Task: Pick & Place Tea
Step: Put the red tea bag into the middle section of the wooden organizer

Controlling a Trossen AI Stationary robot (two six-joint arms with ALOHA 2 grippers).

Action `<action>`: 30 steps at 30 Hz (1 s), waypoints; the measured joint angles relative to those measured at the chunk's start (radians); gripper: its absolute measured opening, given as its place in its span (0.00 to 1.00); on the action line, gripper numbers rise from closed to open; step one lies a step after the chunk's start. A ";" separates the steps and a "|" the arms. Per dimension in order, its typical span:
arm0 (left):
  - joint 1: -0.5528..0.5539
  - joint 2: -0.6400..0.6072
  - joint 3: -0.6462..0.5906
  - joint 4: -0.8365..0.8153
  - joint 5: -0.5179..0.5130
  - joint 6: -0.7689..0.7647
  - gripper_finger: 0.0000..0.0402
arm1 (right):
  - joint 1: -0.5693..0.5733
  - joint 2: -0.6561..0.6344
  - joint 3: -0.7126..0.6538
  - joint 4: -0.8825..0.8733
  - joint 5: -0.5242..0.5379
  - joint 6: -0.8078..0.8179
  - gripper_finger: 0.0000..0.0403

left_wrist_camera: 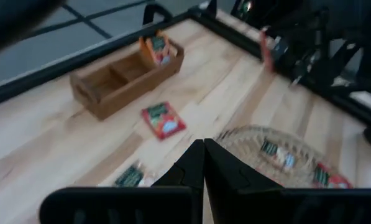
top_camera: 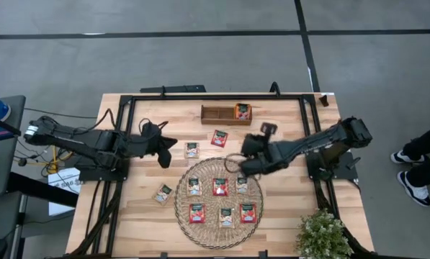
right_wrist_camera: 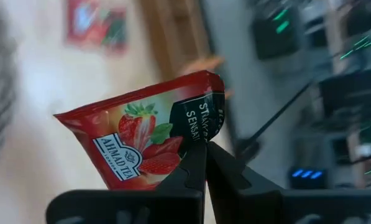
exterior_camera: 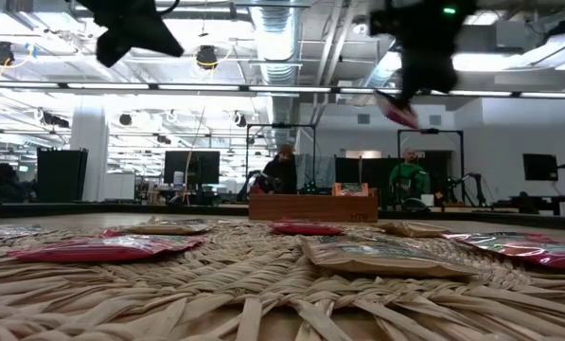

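Several tea sachets, red (top_camera: 220, 186) and cream (top_camera: 194, 187), lie flat on the round woven mat (top_camera: 200, 230). More lie on the bare table: a red one (top_camera: 220, 137) and cream ones (top_camera: 192, 150) (top_camera: 163, 193). The wooden tray (top_camera: 216, 114) at the far edge holds one orange sachet (top_camera: 243, 111) in its right end. My right gripper (right_wrist_camera: 202, 155) hangs over the mat's far edge, shut on a red sachet (right_wrist_camera: 141, 140). My left gripper (left_wrist_camera: 204, 155) is shut on nothing and hovers left of the mat, near the cream sachet. My right gripper pinches the red sachet between its two fingertips at the edge by its dark band (right_wrist_camera: 194, 134). The fingers slant down from the table's right. The sachet (exterior_camera: 396, 109) is lifted clear of mat and table and hangs tilted below the gripper.
A potted plant (top_camera: 323, 234) stands at the near right corner. A black frame (top_camera: 128, 101) runs round the table's edges. People sit in the room beyond the far edge (exterior_camera: 282, 170). Bare wood lies between the tray and the mat.
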 joint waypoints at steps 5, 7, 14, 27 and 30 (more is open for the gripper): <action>0.109 0.031 0.000 0.155 0.085 0.093 0.00 | -0.095 0.000 0.054 0.216 0.135 -0.313 0.00; 0.150 0.053 0.000 0.203 0.120 0.125 0.00 | -0.131 0.000 0.067 0.341 0.170 -0.459 0.00; 0.294 0.157 0.000 0.389 0.226 0.212 0.00 | -0.211 0.000 0.073 0.792 0.170 -0.905 0.00; 0.521 0.343 0.000 0.830 0.572 0.272 0.10 | -0.258 0.000 0.073 0.990 0.070 -1.090 0.00; 0.542 0.389 0.019 0.883 0.642 0.238 0.18 | -0.271 0.000 0.073 0.990 0.060 -1.090 0.00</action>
